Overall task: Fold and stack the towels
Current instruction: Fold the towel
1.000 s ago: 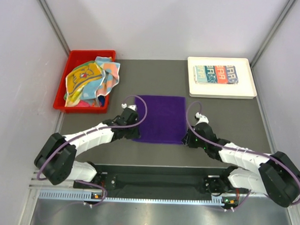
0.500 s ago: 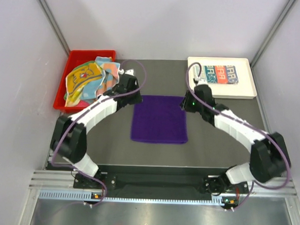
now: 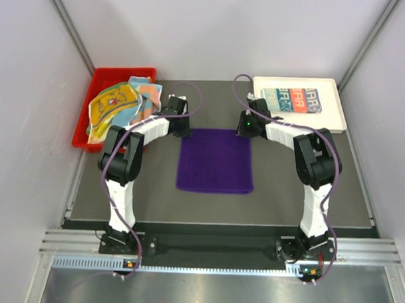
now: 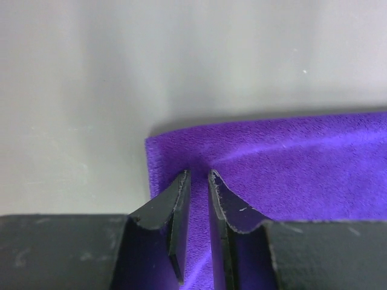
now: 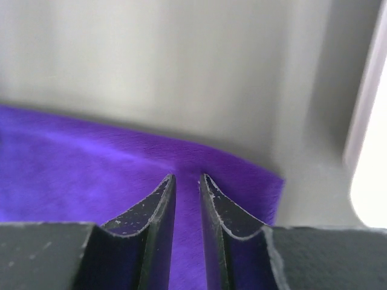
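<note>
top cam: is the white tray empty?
No, a folded teal, orange and white lettered towel lies in the white tray.

Both arms outstretched, left claw (image 3: 184,129) and right claw (image 3: 244,131) nearly closed.

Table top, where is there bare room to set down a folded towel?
Bare table lies right of the purple towel, and left of it below the red bin. Also free: the strip between bin and white tray. Crowded: the towel's far corners, where both arms reach.

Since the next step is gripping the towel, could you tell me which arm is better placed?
Neither alone: left gripper and right gripper hover empty over the plain purple towel's far corners symmetrically.
</note>
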Robot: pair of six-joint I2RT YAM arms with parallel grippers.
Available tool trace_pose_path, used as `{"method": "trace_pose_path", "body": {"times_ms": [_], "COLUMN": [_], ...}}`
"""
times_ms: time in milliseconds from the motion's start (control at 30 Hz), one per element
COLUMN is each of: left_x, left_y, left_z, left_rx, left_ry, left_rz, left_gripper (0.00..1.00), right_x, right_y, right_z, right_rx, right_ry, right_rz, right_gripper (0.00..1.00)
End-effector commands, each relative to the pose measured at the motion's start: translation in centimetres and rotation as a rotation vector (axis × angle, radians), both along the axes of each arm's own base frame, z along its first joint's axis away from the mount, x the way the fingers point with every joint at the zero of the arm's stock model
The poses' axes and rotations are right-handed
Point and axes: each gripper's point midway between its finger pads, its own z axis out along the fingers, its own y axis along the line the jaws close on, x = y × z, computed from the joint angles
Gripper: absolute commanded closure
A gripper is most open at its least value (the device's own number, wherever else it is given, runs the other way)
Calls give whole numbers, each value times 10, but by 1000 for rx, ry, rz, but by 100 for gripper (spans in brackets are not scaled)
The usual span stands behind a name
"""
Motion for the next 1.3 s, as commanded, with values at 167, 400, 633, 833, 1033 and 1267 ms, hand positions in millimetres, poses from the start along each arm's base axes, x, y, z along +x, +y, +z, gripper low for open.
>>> {"method": "trace_pose_path", "body": {"times_ms": [167, 400, 633, 833, 1033, 1267], "left_x": [24, 28, 35, 41, 44, 42], "left_y": [13, 9, 11, 12, 17, 29], "left_z": [11, 16, 34, 46, 45, 31], "left_rx": [34, 14, 23, 30, 71, 160], "left_ry": [-85, -99, -131, -161, -162, -135], "left_rz": [73, 76, 78, 68, 68, 53], "left_gripper": [76, 76, 75, 75, 75, 73], "right_x": [24, 26, 24, 21, 13, 10], "right_y": [-28, -30, -40, -48, -51, -60], "right_z": [0, 6, 19, 32, 43, 37], "right_rx": [47, 52, 17, 6, 19, -26], "right_ry": [-31, -57, -105, -154, -204, -201], "right_rz": [-51, -57, -85, -101, -109, -130], "right_gripper": [77, 78, 78, 77, 76, 76]}}
